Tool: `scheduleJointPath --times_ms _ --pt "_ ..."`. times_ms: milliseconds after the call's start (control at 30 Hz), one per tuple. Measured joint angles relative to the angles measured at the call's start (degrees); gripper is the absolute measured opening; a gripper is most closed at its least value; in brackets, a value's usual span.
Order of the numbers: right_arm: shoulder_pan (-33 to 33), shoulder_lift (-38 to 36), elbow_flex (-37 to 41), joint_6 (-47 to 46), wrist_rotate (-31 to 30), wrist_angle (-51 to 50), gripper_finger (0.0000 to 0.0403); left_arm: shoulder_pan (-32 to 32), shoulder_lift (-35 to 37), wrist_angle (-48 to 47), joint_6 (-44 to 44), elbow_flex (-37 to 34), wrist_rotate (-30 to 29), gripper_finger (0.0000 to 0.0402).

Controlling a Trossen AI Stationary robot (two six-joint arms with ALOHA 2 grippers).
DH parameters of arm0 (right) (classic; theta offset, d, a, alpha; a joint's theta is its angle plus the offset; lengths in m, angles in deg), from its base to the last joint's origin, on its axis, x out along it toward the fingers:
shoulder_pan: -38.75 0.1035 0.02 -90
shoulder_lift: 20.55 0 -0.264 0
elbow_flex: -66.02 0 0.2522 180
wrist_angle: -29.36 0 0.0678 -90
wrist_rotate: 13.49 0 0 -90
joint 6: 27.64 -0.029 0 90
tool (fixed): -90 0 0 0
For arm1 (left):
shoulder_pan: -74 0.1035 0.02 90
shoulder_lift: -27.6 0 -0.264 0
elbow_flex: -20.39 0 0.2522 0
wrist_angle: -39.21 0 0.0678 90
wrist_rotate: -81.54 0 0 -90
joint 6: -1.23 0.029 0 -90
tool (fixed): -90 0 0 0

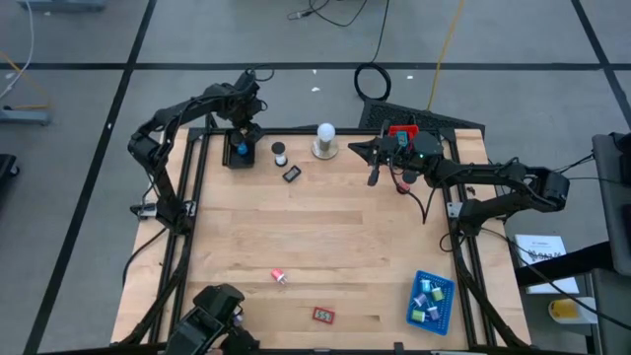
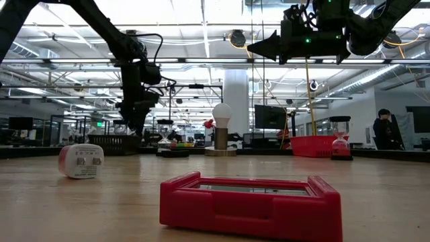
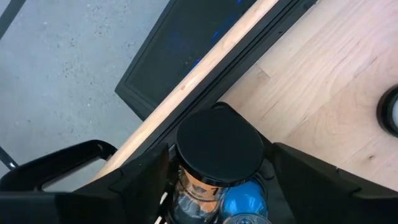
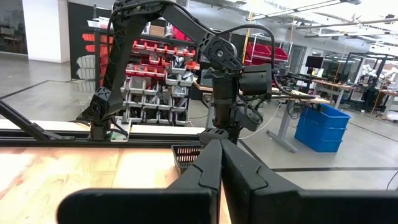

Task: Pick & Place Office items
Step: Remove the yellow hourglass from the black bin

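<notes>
My left gripper (image 3: 217,186) is open at the table's far left, pointing down over a black tray (image 1: 240,156). Between its fingers stands a small glass piece with a round black cap (image 3: 217,146), beside a blue ball (image 3: 244,200) that shows blue in the high view (image 1: 240,150). My right gripper (image 4: 219,149) is shut and empty, held high beside the red tray (image 1: 402,131). A small black roll (image 1: 279,153), a black piece (image 1: 292,174), a pink-white block (image 1: 279,277) and a red frame (image 1: 323,315) lie on the wood. My left gripper comes from above with one finger (image 3: 146,180) on either side of the black-capped piece, which stands upright in the black tray. I cannot tell whether the fingers touch it.
A white ball on a grey base (image 1: 325,140) stands at the far edge. The blue tray (image 1: 431,301) at the near right holds several small pieces. A red sand timer (image 2: 340,144) stands by the red tray (image 2: 310,145). The middle of the table (image 1: 325,227) is bare wood.
</notes>
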Motion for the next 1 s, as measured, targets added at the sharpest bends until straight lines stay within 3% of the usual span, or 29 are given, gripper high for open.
scheduleJointPath --times_ms 333,1000 --pt "0.0 0.0 0.0 -0.01 -0.01 -0.01 0.0 0.1 -0.54 0.26 0.83 0.0 0.76 0.0237" --pt "0.0 -0.02 0.0 0.22 -0.01 0.04 0.0 0.5 0.5 0.27 2.01 -0.11 -0.71 0.0205"
